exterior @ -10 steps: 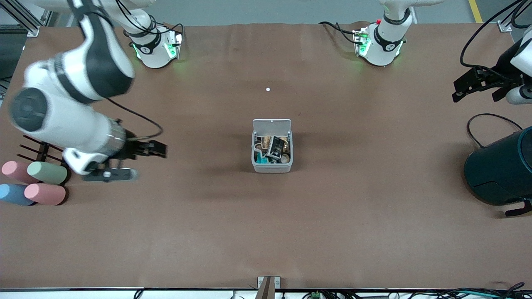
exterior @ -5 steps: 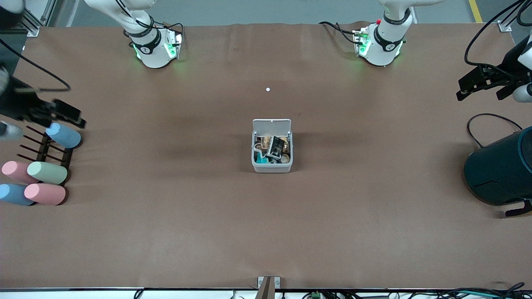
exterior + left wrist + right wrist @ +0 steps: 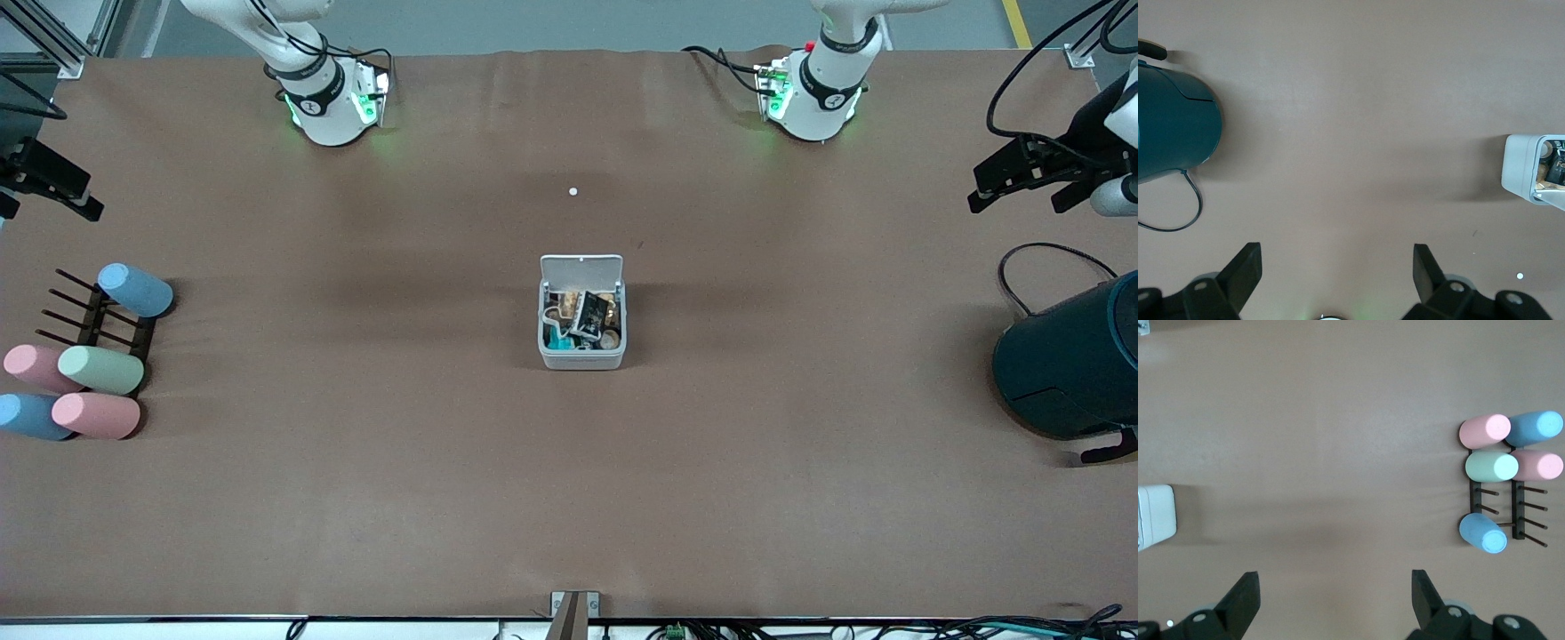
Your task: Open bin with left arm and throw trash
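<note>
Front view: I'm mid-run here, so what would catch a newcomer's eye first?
The white bin at the table's middle, its lid swung open and trash piled inside. Next, the pastel cups on a dark rack at the right arm's end, and the dark teal cylinder at the left arm's end. Both the left end effector and the right end effector hang open over the table's ends.

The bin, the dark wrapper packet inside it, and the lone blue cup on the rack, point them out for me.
bin (image 3: 581, 360), front view, its white front wall.
wrapper packet (image 3: 589, 315), front view, middle of its printed face.
blue cup (image 3: 136, 290), front view, middle of its side.
</note>
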`<state>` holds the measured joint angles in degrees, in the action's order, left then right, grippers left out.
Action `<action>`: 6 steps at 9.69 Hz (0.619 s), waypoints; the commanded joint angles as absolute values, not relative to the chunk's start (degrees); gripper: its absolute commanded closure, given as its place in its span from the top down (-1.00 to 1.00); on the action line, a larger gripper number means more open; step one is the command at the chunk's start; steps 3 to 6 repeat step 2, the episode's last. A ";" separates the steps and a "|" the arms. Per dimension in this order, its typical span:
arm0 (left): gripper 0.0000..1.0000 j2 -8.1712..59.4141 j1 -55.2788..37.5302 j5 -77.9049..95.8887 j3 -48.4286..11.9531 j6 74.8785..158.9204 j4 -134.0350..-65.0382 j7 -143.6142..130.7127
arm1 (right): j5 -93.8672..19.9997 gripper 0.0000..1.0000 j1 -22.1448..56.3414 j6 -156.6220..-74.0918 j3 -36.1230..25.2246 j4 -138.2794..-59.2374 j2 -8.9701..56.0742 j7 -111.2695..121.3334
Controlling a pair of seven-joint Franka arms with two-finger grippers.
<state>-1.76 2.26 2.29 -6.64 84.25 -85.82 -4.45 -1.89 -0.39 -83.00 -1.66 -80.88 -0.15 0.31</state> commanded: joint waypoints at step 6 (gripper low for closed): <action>1.00 -2.11 2.64 2.90 -6.86 83.41 -85.78 -4.57 | -2.20 1.00 -0.70 -83.84 -1.49 -85.60 -1.49 2.20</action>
